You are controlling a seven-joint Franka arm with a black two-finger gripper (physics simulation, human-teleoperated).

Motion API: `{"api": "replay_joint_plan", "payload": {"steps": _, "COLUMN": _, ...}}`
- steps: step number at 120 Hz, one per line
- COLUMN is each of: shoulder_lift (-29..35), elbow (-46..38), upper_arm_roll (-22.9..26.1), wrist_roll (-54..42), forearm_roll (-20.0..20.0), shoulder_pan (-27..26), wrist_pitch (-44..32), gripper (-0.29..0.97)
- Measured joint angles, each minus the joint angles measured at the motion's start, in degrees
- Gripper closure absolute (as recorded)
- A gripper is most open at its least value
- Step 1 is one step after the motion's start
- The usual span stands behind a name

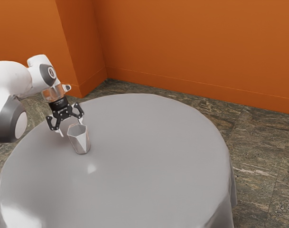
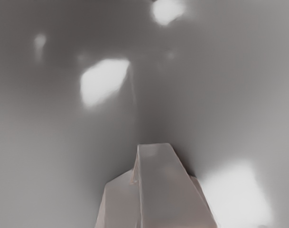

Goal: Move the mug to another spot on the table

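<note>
So, the pale faceted mug (image 1: 79, 138) stands upright on the round grey tabletop (image 1: 149, 156), well toward its edge on the exterior view's left. The black gripper (image 1: 66, 121) hangs just above and beside the mug's rim. Its fingers (image 1: 52, 124) are spread apart, clasping nothing. Under the hand, the mug (image 2: 156, 194) looms close.

Pale grey mug (image 1: 79, 138); grey table (image 1: 158, 156); orange walls (image 1: 191, 42); mottled brown floor (image 1: 265, 142); black claw (image 1: 66, 122).
</note>
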State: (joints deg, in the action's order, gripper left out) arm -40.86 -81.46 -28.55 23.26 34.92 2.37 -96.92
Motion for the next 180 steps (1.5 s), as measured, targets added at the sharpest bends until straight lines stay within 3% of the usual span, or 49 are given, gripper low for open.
{"api": "replay_joint_plan", "payload": {"steps": 68, "shoulder_lift": -0.1, "elbow": -2.12, "upper_arm_roll": 1.89, "wrist_roll": 3.07, "forearm_roll": -1.92, "shoulder_pan": -0.31, "wrist_pitch": -6.3, "gripper": 0.07}}
{"api": "replay_joint_plan", "payload": {"steps": 92, "shoulder_lift": -0.08, "elbow": -2.41, "upper_arm_roll": 1.93, "wrist_roll": 3.77, "forearm_roll": -1.74, "shoulder_pan": -0.34, "wrist_pitch": -6.65, "gripper": 0.2}}
{"api": "replay_joint_plan", "payload": {"steps": 133, "shoulder_lift": -0.07, "elbow": -2.42, "upper_arm_roll": 1.93, "wrist_roll": 4.66, "forearm_roll": -1.82, "shoulder_pan": -0.35, "wrist_pitch": -6.79, "gripper": 0.52}}
{"api": "replay_joint_plan", "payload": {"steps": 180, "shoulder_lift": 0.74, "elbow": -1.91, "upper_arm_roll": 2.04, "wrist_roll": 4.75, "forearm_roll": -2.81, "shoulder_pan": -0.43, "wrist_pitch": -5.96, "gripper": 0.59}}
